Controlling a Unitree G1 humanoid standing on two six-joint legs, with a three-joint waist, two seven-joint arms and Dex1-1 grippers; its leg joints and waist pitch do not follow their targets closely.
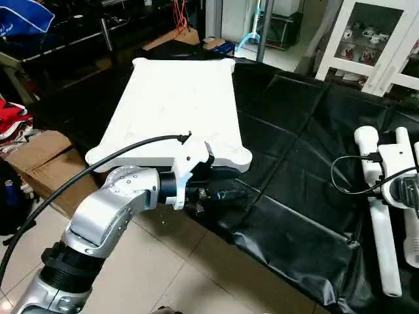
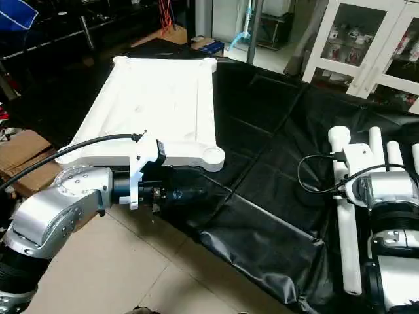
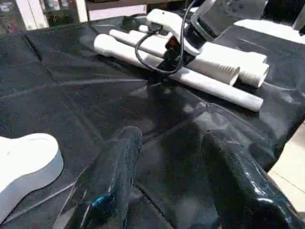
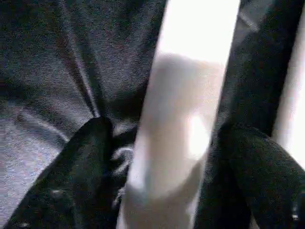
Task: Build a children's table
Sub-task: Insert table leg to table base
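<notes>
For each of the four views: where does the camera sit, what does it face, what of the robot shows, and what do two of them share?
Left eye: on the head, looking down at the table top on black sheeting; left forearm shows.
Right eye: beside it, same scene; right arm above the legs.
Left wrist: along the open left gripper, across the sheeting to the legs.
Right wrist: close over one leg between the fingers of the right gripper.
Shared: both wrist views show legs.

Tiled floor (image 1: pixel 177 275), glass-door cabinet (image 1: pixel 366 46), perhaps cardboard (image 1: pixel 39 154)
</notes>
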